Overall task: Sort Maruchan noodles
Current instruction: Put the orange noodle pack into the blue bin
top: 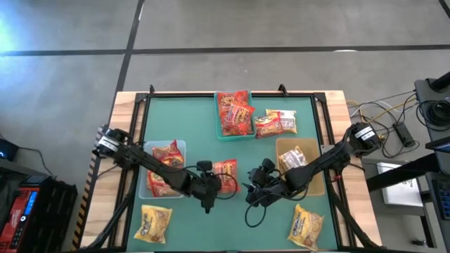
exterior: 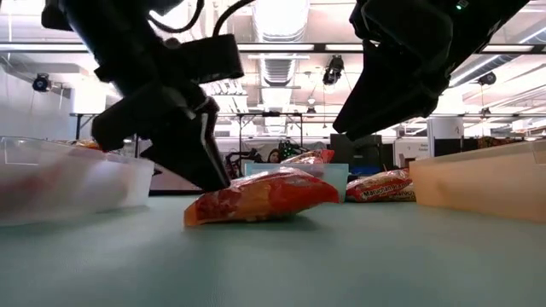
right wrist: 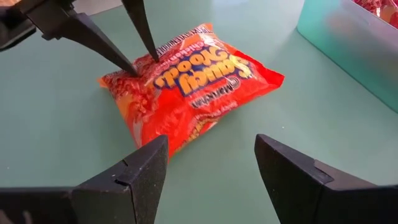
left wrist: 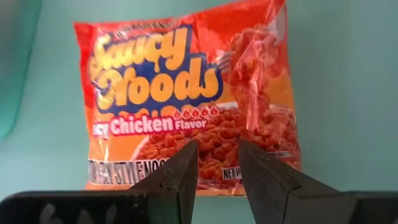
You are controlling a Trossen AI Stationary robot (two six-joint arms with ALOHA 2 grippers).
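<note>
An orange-red Maruchan noodle packet point(top: 226, 174) point(left wrist: 186, 93) lies flat on the green table mat, midway between both arms. My left gripper point(top: 211, 186) point(left wrist: 216, 149) stands at the packet's near-left side, its fingers close together on it. My right gripper point(top: 253, 192) point(right wrist: 211, 140) hovers open and wide just right of the packet point(right wrist: 199, 81), touching nothing. Other red packets fill the teal bin point(top: 219, 133) and the clear bin point(top: 181, 146). Two yellow packets point(top: 156, 223) point(top: 306, 225) lie near the table's near edge. My left gripper comes from above, slanting down from the table's left. Its two fingertips point(right wrist: 132, 68) are set on the packet's long side, with a narrow strip of wrapper point(right wrist: 144, 67) between them. The packet still rests flat on the mat point(exterior: 256, 198).
The tan bin point(top: 320, 184) at the right holds a packet. Two more packets point(top: 275, 123) lie on the mat right of the teal bin. Bare mat shows in front of the centre packet. A black frame runs along the table's edges.
</note>
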